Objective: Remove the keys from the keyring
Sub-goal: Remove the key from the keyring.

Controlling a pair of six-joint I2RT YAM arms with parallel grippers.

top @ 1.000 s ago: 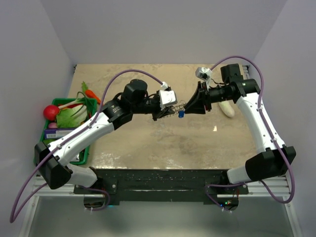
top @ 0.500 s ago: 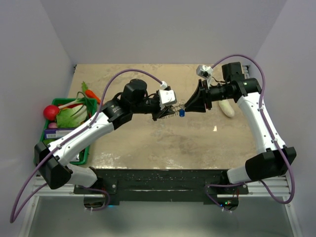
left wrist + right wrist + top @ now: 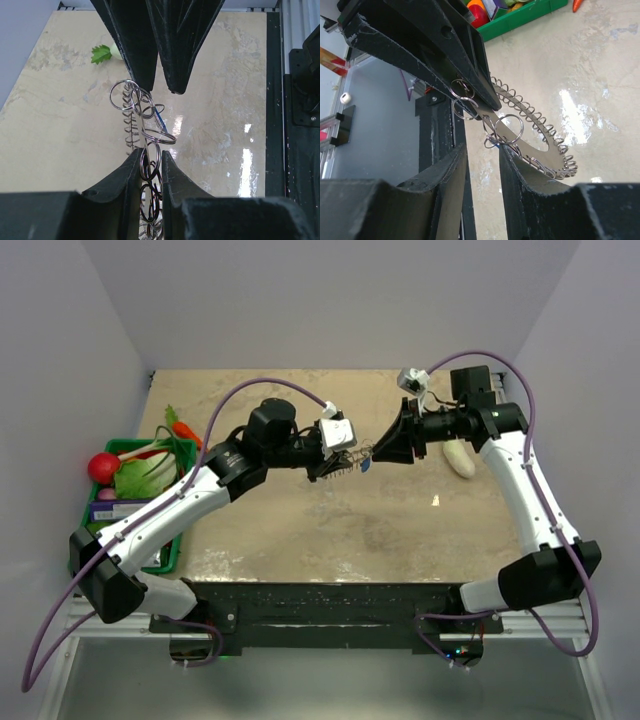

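Two tools met over the middle of the desk (image 3: 300, 530), with the keyring (image 3: 536, 121) strung between them, clear of the surface. The left tool (image 3: 150, 156) was clamped on the ring's small linked loops, probably to anchor it while the other side worked the key (image 3: 366, 466) free. The right tool (image 3: 482, 150) had its fingers slightly apart; whether they pinched anything could not be told. The ring's long axis ran left to right, tool to tool. The key's blue head sat just off the right tool's tips, its blade direction unclear.
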